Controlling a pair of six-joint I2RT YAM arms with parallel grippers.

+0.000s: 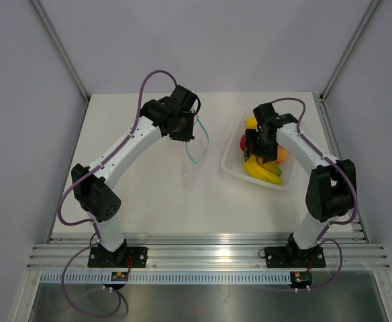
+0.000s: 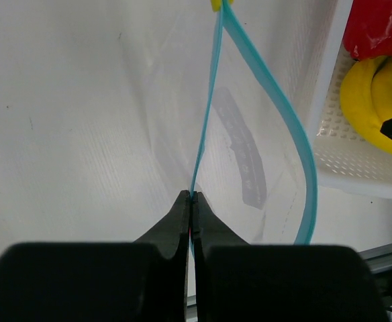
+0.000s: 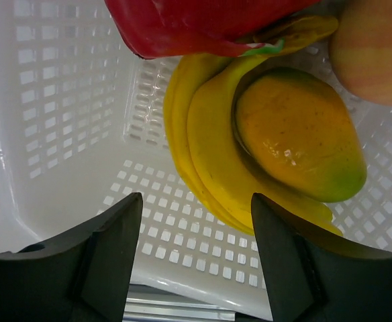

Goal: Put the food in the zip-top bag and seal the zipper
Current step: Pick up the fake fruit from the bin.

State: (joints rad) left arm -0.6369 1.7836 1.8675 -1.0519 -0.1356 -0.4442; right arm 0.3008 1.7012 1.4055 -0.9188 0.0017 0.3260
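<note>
Over the white tray [image 3: 68, 100] at the right, the right gripper [image 3: 196, 199] hangs wide open and empty just above the banana bunch [image 3: 203, 147]; left of the tray, the left gripper [image 2: 191, 198] pinches the zip-top bag [image 2: 250, 121] by its zipper [image 2: 205, 114]

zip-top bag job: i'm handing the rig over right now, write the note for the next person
Left pincer: shut on the zipper edge of the zip-top bag, mouth gaping, left of the white tray.
Right pincer: open, empty, just above the banana bunch in the tray.
Done: bag held open; no food seen in it.
Left: all the fruit, banana bunch and peach included, into the bag; then seal the zipper.
</note>
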